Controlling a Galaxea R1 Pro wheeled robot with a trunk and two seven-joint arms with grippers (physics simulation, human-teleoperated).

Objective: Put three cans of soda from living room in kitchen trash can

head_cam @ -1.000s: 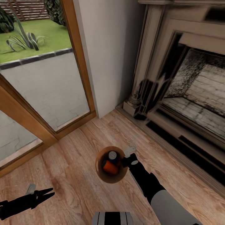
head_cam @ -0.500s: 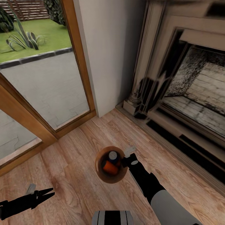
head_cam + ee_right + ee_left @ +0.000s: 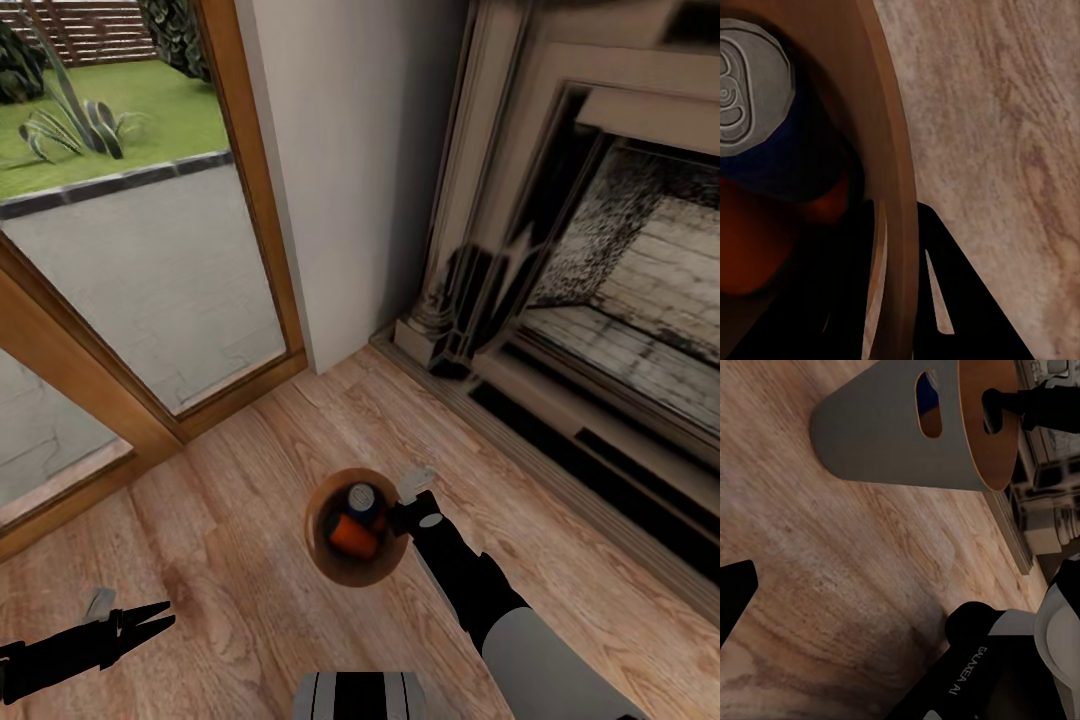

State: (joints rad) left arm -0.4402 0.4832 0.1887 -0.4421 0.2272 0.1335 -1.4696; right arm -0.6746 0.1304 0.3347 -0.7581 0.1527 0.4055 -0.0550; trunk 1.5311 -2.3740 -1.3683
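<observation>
Head view: the right gripper (image 3: pixel 400 517) is clamped on the rim of the brown bin (image 3: pixel 322 556), one finger inside and one outside, holding it above the wood floor (image 3: pixel 240 480) near the fireplace (image 3: pixel 600 300). Inside the bin sit a blue can (image 3: pixel 362 499) with a silvery top and an orange can (image 3: pixel 350 537). The left gripper (image 3: pixel 160 615) hangs low on the robot's left side, holding nothing, fingertips wide apart.

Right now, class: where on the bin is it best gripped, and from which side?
Grip the bin at its thin upright rim, from above, one finger inside and one outside. The right gripper already sits there. The walls are too wide to span; the side handle hole is another option.
</observation>
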